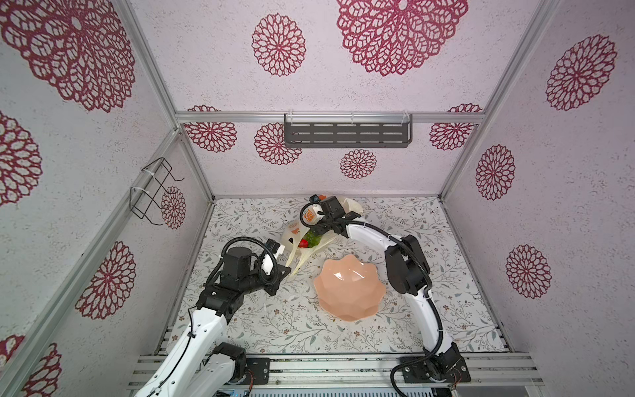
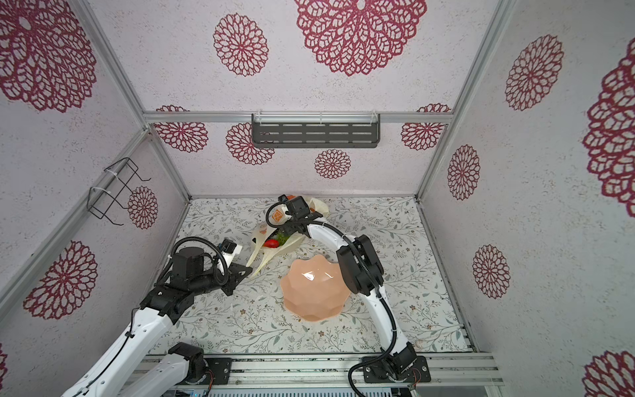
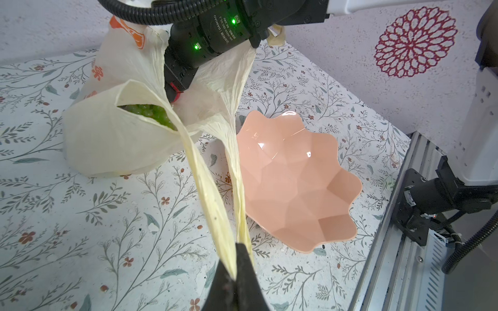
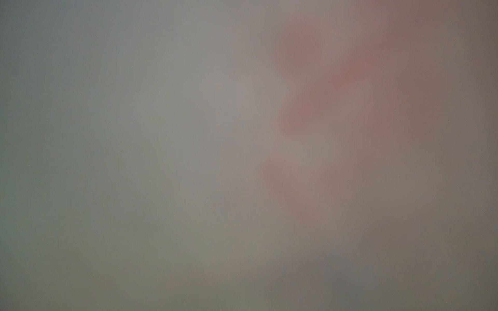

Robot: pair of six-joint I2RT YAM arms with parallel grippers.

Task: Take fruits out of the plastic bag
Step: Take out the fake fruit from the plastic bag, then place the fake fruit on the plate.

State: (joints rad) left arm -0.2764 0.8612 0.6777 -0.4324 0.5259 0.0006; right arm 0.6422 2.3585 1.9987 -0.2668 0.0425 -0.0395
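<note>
The plastic bag (image 3: 107, 140) lies crumpled on the floral table at the back, seen in both top views (image 1: 292, 237) (image 2: 258, 235). My left gripper (image 3: 234, 269) is shut on its two loop handles (image 3: 207, 194) and holds them taut. Through the bag's mouth show two fruits: a green grape bunch (image 3: 153, 113) (image 1: 313, 237) and a red strawberry (image 1: 303, 244) (image 2: 271, 243). My right arm's wrist (image 1: 331, 209) reaches down into the bag mouth. Its fingers are hidden by the plastic. The right wrist view is only a grey-pink blur.
A peach-pink scalloped bowl (image 1: 343, 302) (image 3: 296, 183) stands near the bag toward the front, beside the right arm's elbow (image 1: 405, 268). A grey shelf (image 1: 347, 134) hangs on the back wall, a wire rack (image 1: 154, 192) on the left wall. Aluminium rails (image 1: 343, 364) edge the front.
</note>
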